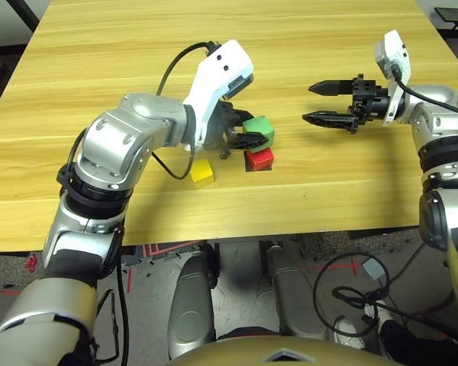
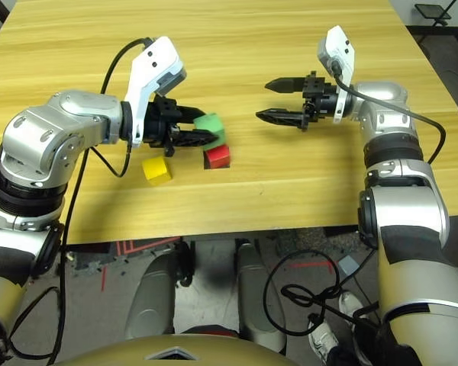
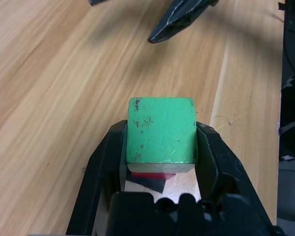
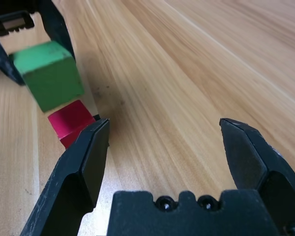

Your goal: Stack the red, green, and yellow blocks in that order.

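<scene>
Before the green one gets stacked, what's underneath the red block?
A flat black patch pokes out around the red block; whatever lies directly beneath the block is covered.

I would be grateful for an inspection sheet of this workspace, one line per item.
Surface: wood-grain table, a black patch under the red block.
Job's things: green block in the left claw, just above the red block; yellow block on the table, apart, toward the robot's left.
Clutter: nothing seen on the table.
Claws: left closed on the green block; right claw open and empty, over the table.
Cables: one along each forearm; a loose black coil on the floor.
Surroundings: red tape on the floor, a person's shoes near the coil.
</scene>
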You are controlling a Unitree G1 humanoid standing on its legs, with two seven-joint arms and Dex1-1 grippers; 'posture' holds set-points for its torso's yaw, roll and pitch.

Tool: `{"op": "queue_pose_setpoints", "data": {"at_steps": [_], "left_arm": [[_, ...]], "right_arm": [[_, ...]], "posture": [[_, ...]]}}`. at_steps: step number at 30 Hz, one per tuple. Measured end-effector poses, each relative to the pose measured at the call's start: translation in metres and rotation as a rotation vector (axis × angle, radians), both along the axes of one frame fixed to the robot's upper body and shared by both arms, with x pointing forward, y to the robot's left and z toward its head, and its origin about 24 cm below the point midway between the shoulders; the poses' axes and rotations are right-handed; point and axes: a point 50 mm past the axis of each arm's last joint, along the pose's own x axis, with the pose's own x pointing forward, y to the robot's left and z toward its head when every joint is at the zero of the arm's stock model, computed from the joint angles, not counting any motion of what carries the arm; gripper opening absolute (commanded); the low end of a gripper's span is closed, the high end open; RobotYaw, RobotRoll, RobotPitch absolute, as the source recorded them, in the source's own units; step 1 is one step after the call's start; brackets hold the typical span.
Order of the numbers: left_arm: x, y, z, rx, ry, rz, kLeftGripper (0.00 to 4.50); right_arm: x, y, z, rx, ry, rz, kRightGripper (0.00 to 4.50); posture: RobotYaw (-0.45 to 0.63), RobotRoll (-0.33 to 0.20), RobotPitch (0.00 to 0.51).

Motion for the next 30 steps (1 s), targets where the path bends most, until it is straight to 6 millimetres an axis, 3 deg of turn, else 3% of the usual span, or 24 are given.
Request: {"op": "queue_pose_setpoints", "data": {"at_steps": [11, 30], "left_arm": [[0.004, -0.009, -0.018, 0.011, -0.008, -0.022, 2.05], [0.008, -0.005, -0.023, 0.031, -0.046, -0.018, 2.05]], "right_arm": [[-0.002, -0.003, -0.003, 0.002, 0.009, -0.014, 4.50], [-0.003, -0.008, -0.001, 0.009, 0.016, -0.039, 4.50]], "posture": [[0.14, -0.030, 0.274], [0.15, -0.035, 0.271]]}}
